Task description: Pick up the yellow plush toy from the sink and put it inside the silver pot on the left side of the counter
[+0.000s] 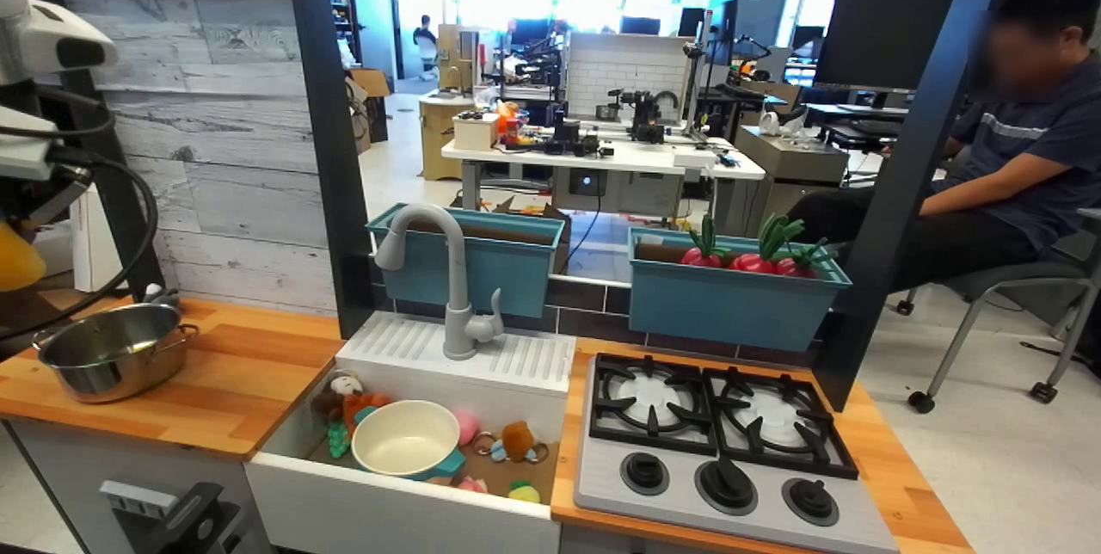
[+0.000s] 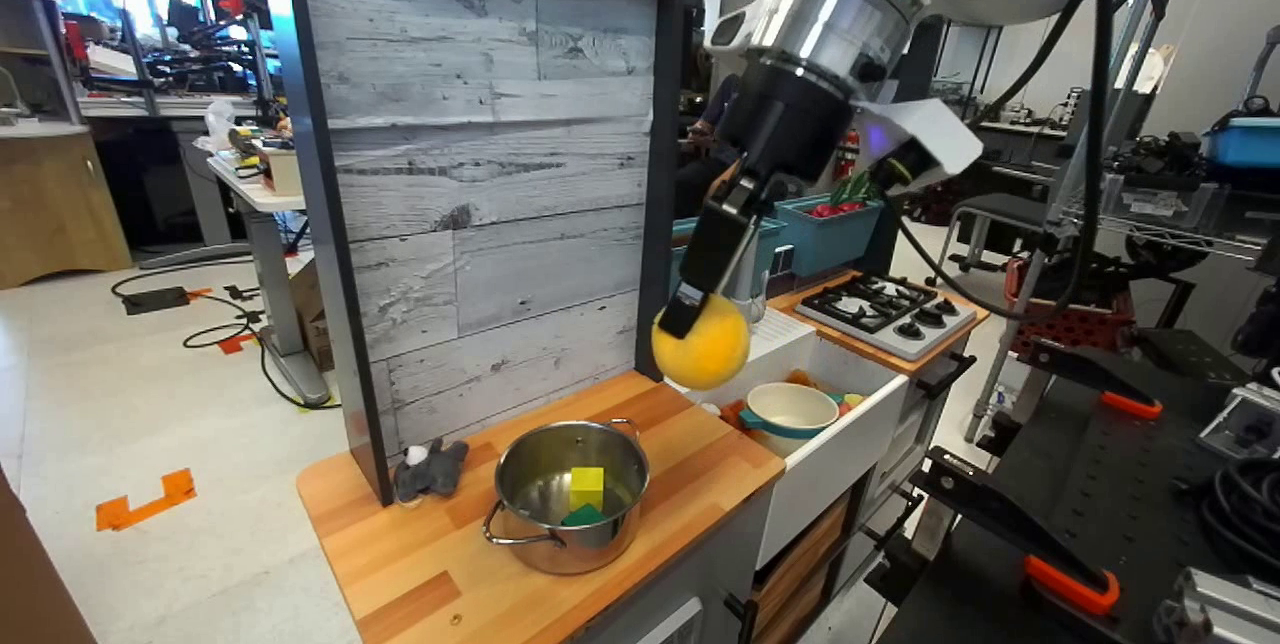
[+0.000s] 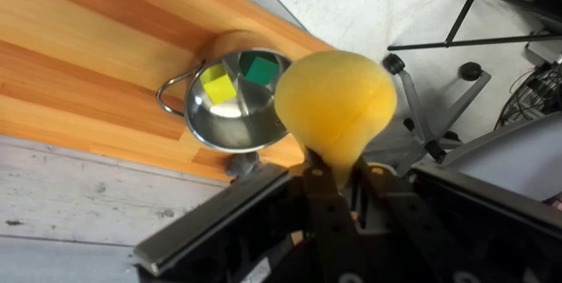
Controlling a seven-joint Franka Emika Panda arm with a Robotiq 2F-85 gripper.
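Observation:
Pinched in my gripper (image 3: 337, 166) is the yellow plush toy (image 3: 336, 98), squeezed narrow between the fingers and bulging beyond them. In an exterior view the toy (image 2: 715, 354) hangs in the air, higher than the silver pot (image 2: 525, 474) and off to its right. That pot stands upright on the counter (image 2: 430, 574), holding a yellow block (image 3: 219, 88) and a green block (image 3: 262, 71). The white sink (image 1: 404, 507) lies beyond the counter's edge. At the left border of an exterior view, only part of the toy (image 1: 19, 260) shows below the arm.
A grey plush (image 2: 430, 470) lies beside the pot, near the wooden back panel (image 2: 500, 144). The sink holds a cream and teal pot (image 1: 406, 438) and several small plush toys. A tall faucet (image 1: 456, 279) rises behind it, with a stovetop (image 1: 731, 451) beyond.

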